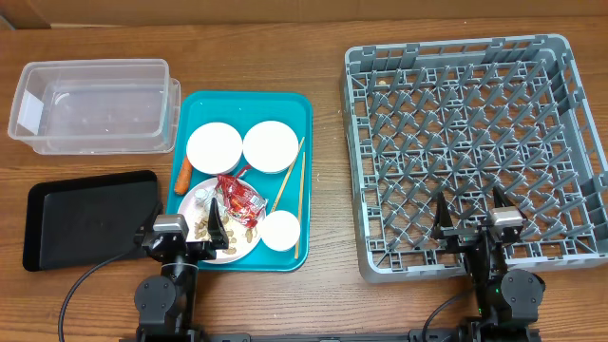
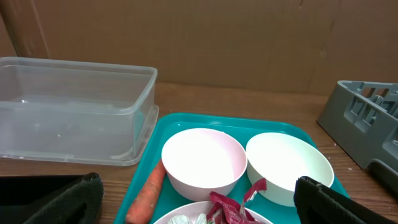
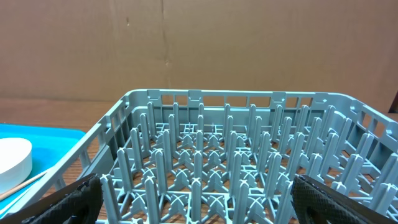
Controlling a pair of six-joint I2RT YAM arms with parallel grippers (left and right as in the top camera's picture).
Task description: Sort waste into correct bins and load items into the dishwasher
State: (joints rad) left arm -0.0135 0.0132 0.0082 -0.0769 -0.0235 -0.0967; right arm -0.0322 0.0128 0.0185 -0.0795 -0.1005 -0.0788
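On the teal tray (image 1: pixel 296 114) stand two white bowls (image 1: pixel 215 148) (image 1: pixel 273 146), a small white cup (image 1: pixel 281 231) and a plate (image 1: pixel 214 255). The plate holds a red wrapper (image 1: pixel 242 198), a white scrap (image 1: pixel 204 197) and rice with nut pieces (image 1: pixel 228 237). An orange carrot (image 1: pixel 180 178) lies at the tray's left edge and the chopsticks (image 1: pixel 290 185) to the right of the plate. My left gripper (image 1: pixel 183 226) is open and empty over the plate's near edge; its wrist view shows bowls (image 2: pixel 204 158), carrot (image 2: pixel 146 196) and wrapper (image 2: pixel 230 208). My right gripper (image 1: pixel 472 217) is open and empty over the grey dish rack's (image 1: pixel 475 142) near edge.
The clear tub (image 1: pixel 95 104) stands at the back left and the flat black tray (image 1: pixel 85 218) in front of it, left of the teal tray. The rack (image 3: pixel 236 162) fills the right wrist view, with the cup (image 3: pixel 13 163) at its left. A cardboard wall stands behind.
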